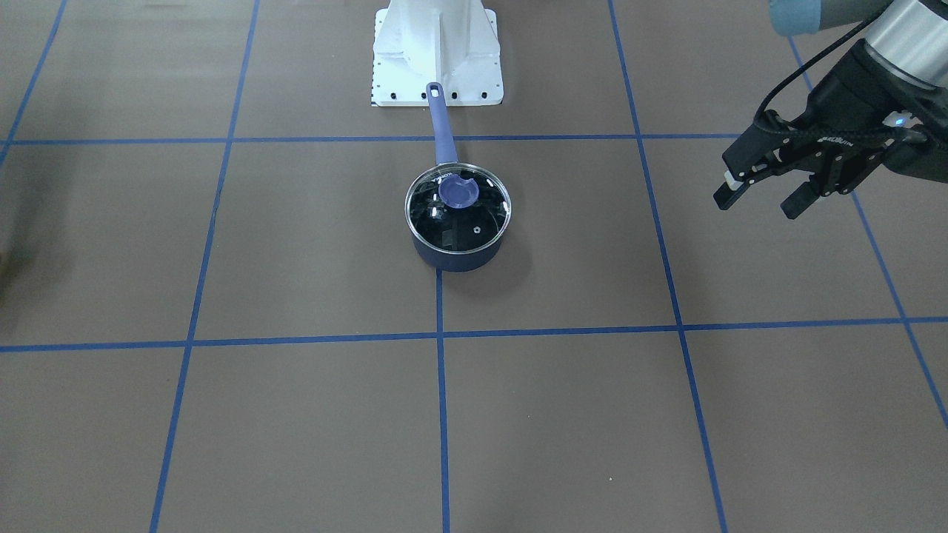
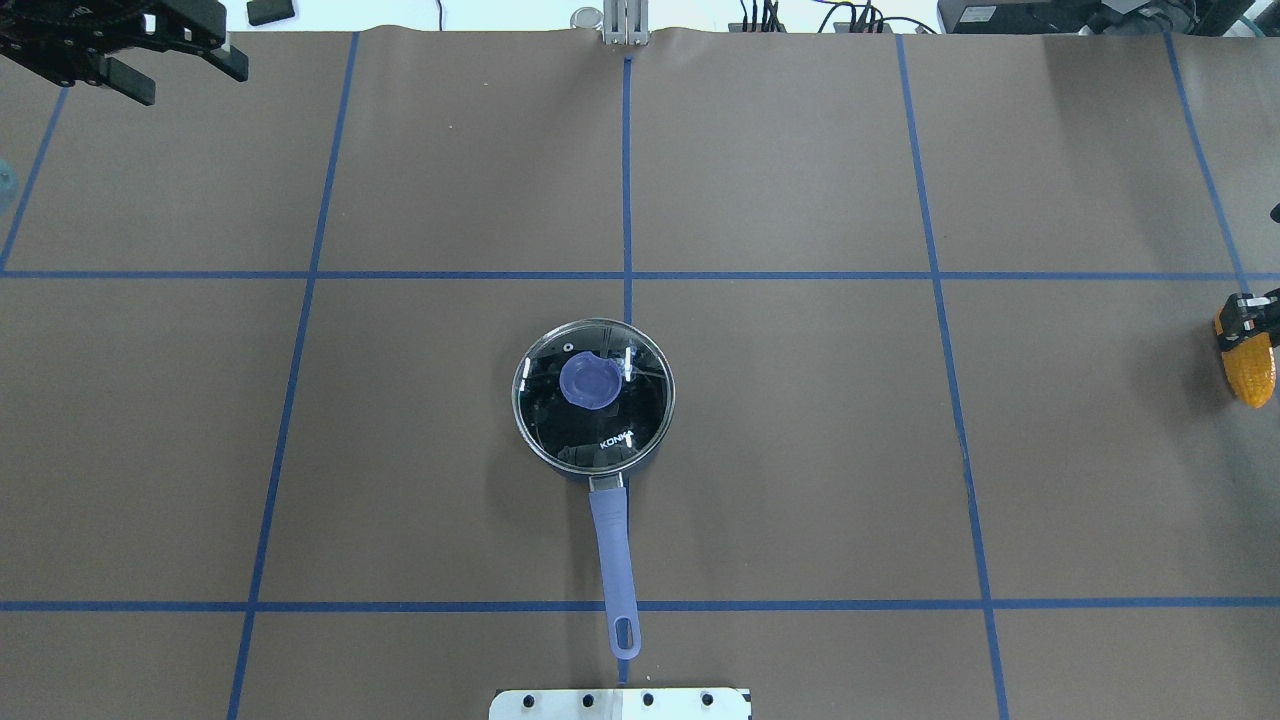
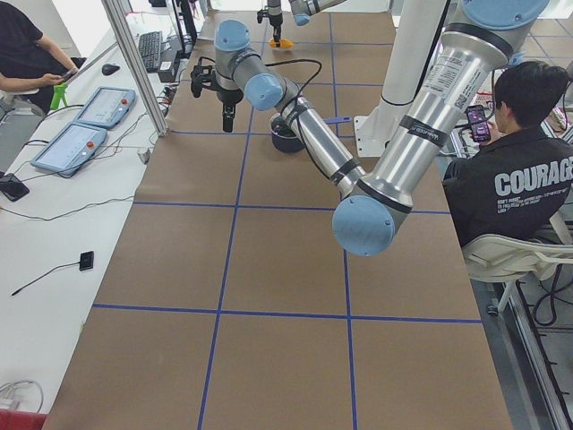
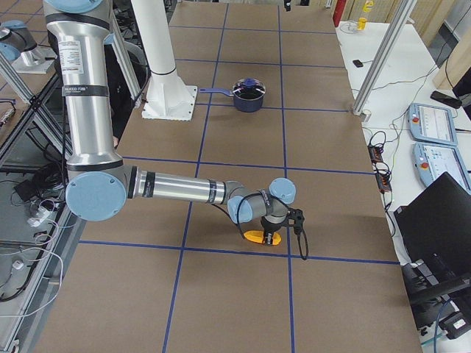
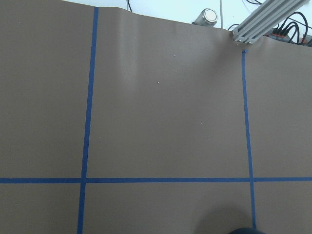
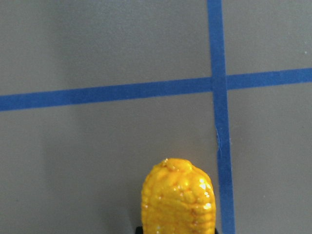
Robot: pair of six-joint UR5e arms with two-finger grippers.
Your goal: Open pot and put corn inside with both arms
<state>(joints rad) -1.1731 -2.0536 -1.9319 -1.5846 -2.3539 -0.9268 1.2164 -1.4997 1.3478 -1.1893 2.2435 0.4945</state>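
Corn (image 2: 1246, 360) is in the right gripper (image 2: 1245, 312), out at the right edge of the table. The black fingers are closed on one end of the cob. From the wrist camera, the tapered yellow-orange tip (image 6: 178, 200) juts out glossy and knobbly with kernels. I can't tell whether it is clear of the paper.

Over to the left gripper (image 1: 763, 198): it hangs above the far left corner, jaws spread wide with nothing between them. It is a black linkage frame with blocky finger pads (image 1: 729, 194), and a cable loops back to the silver wrist. Its camera sees mostly flat brown paper and tape lines.

Now the pot (image 1: 455, 257), dead centre of the table and well apart from both grippers. It is small and round with dark-blue walls. Its long straight blue-purple handle (image 2: 613, 545) runs toward the near edge, and the hole at the handle's end lies just short of the white base plate (image 2: 620, 703).

The lid (image 2: 560, 440) is on, a clear glass disc with a metal rim and bright reflections over the black inside. A blue knob (image 2: 588, 382) sits at its middle.

Everything rests on a matte brown paper sheet (image 2: 800, 450), squared off with blue tape (image 2: 627, 200).
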